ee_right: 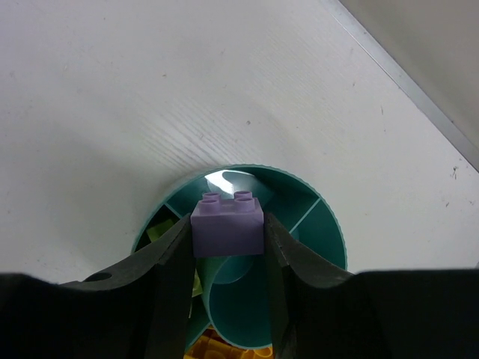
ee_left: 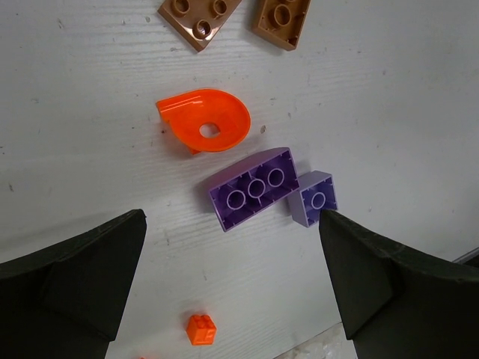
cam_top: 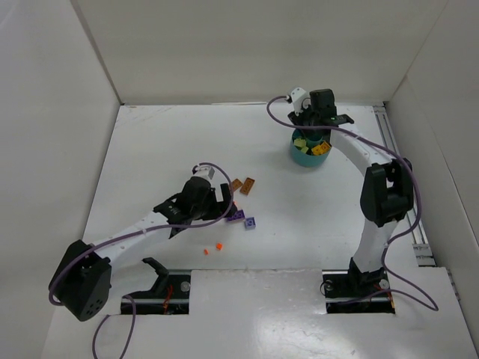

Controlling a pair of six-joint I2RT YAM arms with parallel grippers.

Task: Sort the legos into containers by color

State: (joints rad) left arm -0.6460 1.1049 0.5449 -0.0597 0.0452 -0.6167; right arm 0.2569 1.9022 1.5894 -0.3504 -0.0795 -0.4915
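My right gripper (ee_right: 227, 224) is shut on a lavender brick (ee_right: 226, 233) and holds it, studs up, just above the round teal dish (ee_right: 330, 219). The dish (cam_top: 299, 156) has light green bricks (ee_right: 160, 231) in a left compartment and yellow-orange ones (ee_right: 224, 348) in a near one. My left gripper (ee_left: 232, 250) is open and empty above the table, over a purple brick (ee_left: 253, 188) and a small lavender brick (ee_left: 315, 199). In the top view the left gripper (cam_top: 227, 206) sits mid-table and the right gripper (cam_top: 314, 131) is over the dish.
Two brown bricks (ee_left: 200, 16) (ee_left: 282, 21) and an orange scoop-shaped piece (ee_left: 206, 123) lie beyond the purple brick. A tiny orange brick (ee_left: 200, 330) lies nearer the arm bases. White walls enclose the table at the back and sides.
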